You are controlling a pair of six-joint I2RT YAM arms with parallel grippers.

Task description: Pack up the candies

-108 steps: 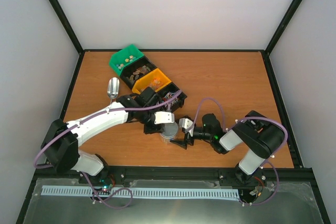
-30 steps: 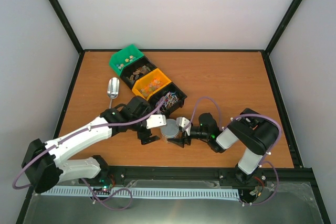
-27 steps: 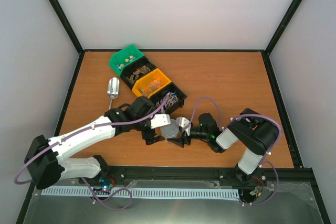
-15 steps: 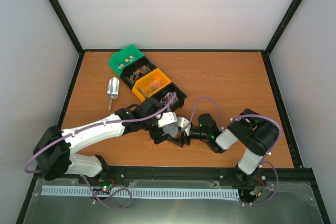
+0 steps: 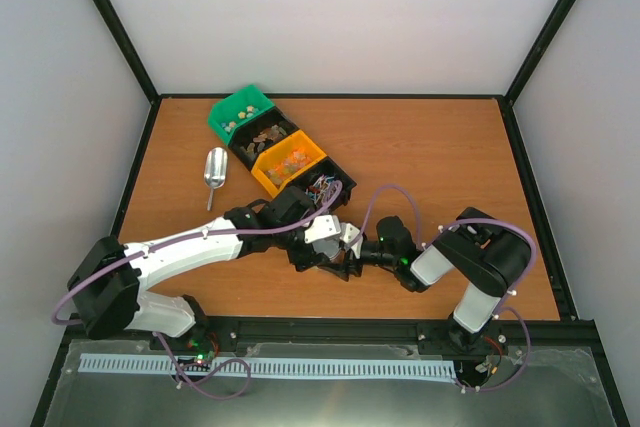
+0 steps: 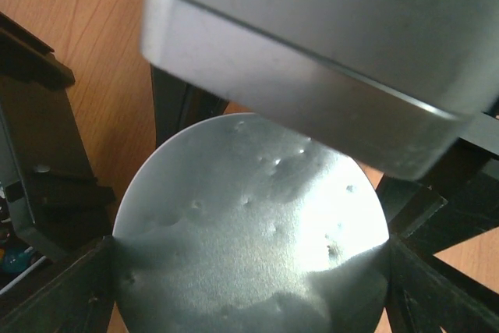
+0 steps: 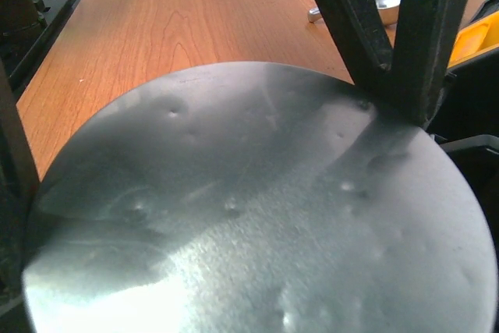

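Both my grippers meet on a jar with a round silver lid point(image 7: 257, 208) near the front of the table point(image 5: 450, 167). My left gripper point(image 6: 249, 271) stands wide, its fingers point(image 6: 54, 294) pressed to the lid's rim on either side. My right gripper point(image 5: 340, 259) faces it from the opposite side, jaws equally wide, clamped on the jar below the lid. The candies point(image 5: 289, 159) lie well apart at the far left, sorted in a slanting row of four bins point(image 5: 262, 171): green, black, yellow, black. A small silver scoop point(image 5: 215, 169) lies on the wood just beside the row, its bowl pointing away from me.
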